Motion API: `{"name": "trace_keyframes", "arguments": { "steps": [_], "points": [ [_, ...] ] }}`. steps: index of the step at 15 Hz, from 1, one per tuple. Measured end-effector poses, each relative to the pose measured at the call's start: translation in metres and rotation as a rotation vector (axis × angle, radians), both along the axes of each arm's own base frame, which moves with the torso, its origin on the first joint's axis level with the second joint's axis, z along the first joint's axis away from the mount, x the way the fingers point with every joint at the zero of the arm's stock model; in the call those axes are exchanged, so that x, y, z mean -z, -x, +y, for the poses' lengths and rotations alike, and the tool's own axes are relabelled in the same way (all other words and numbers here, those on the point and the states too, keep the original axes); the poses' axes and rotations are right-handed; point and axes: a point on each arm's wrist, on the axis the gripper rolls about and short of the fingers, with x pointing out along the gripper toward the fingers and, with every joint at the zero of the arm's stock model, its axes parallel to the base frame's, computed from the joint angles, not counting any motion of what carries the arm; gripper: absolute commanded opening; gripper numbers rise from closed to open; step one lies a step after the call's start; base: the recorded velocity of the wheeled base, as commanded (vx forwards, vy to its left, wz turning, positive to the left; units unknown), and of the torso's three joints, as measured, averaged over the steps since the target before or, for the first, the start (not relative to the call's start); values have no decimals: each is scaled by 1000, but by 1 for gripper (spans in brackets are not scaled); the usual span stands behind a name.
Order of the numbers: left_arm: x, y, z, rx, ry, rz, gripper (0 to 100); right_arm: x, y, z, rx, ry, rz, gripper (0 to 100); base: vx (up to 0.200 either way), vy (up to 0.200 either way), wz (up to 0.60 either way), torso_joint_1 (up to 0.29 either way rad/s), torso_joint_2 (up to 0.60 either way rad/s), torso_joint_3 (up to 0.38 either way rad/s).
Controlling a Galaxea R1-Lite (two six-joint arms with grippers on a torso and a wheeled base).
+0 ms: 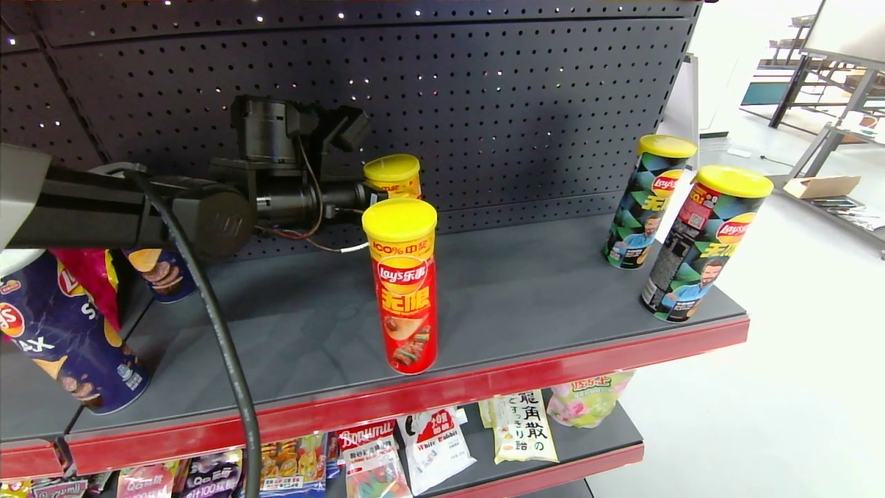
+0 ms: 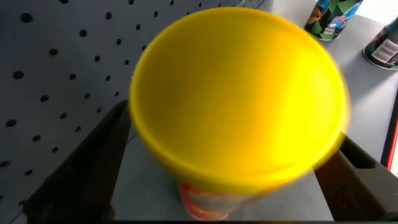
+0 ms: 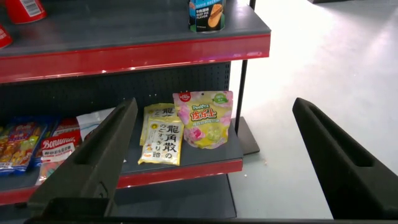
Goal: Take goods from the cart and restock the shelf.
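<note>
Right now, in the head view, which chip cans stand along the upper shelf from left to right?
Dark blue can → red can → green-patterned can → another green-patterned can.

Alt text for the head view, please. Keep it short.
The left gripper is at a yellow-lidded chip can by the pegboard at the back of a grey shelf. A red can stands in front of it, with two green-patterned cans at the shelf's right end and a blue can at its left.
</note>
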Motion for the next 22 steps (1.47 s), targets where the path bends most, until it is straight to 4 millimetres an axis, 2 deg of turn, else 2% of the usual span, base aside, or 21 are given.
{"name": "trace_keyframes", "arguments": {
  "steps": [3,6,10,13,16,18,22],
  "points": [
    [4,10,11,-18,-10,27,100,0,0,0,0,0,0,100,0,0,0,0,0,0],
    [10,28,29,-47,-28,74,100,0,0,0,0,0,0,100,0,0,0,0,0,0],
    [12,60,50,-79,-39,107,100,0,0,0,0,0,0,100,0,0,0,0,0,0],
    [14,95,65,-94,-53,127,100,0,0,0,0,0,0,100,0,0,0,0,0,0],
    [8,140,82,-129,-56,109,100,0,0,0,0,0,0,100,0,0,0,0,0,0],
    [-1,181,98,-187,-63,90,100,0,0,0,0,0,0,100,0,0,0,0,0,0],
    [-12,283,128,-336,-52,-36,100,0,0,0,0,0,0,100,0,0,0,0,0,0]
  ]
}}
